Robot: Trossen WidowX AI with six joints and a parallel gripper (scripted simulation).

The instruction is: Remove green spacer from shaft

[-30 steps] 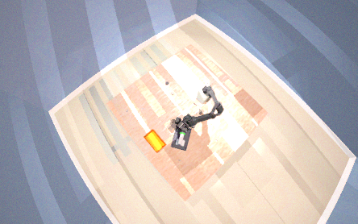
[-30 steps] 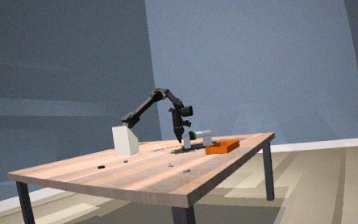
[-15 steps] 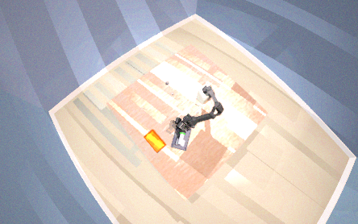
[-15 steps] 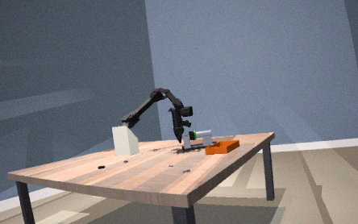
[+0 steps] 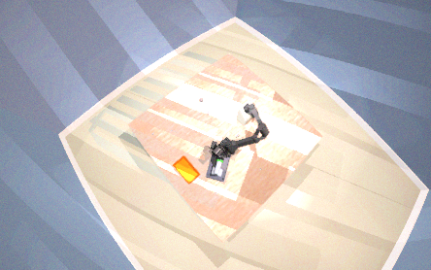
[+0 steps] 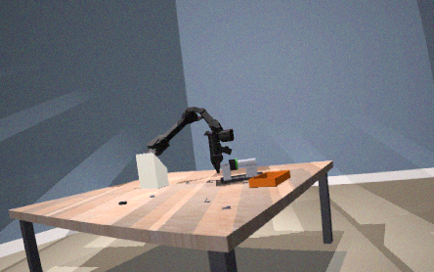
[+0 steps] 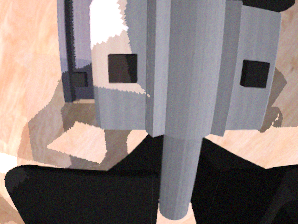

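The grey shaft (image 7: 181, 175) sticks out of a grey support block (image 7: 120, 112) (image 6: 226, 172) toward my gripper. My gripper (image 7: 169, 134) (image 6: 218, 171) is shut on the shaft's free end, with one black finger against each side. The green spacer (image 6: 237, 164) (image 5: 219, 160) is still up on the shaft line, between a black part (image 6: 232, 164) and a white cylinder (image 6: 246, 163). A second light block (image 6: 254, 170) stands at the far end. Both blocks stand on a dark base (image 6: 235, 181) (image 5: 212, 176). The spacers are out of the wrist view.
An orange tray (image 5: 186, 170) (image 6: 270, 179) lies beside the dark base. A pale block (image 6: 152, 171) (image 5: 244, 117) stands by the arm's foot. Small dark pieces (image 6: 122, 203) lie on the wooden table (image 6: 161, 215), nearer the exterior camera.
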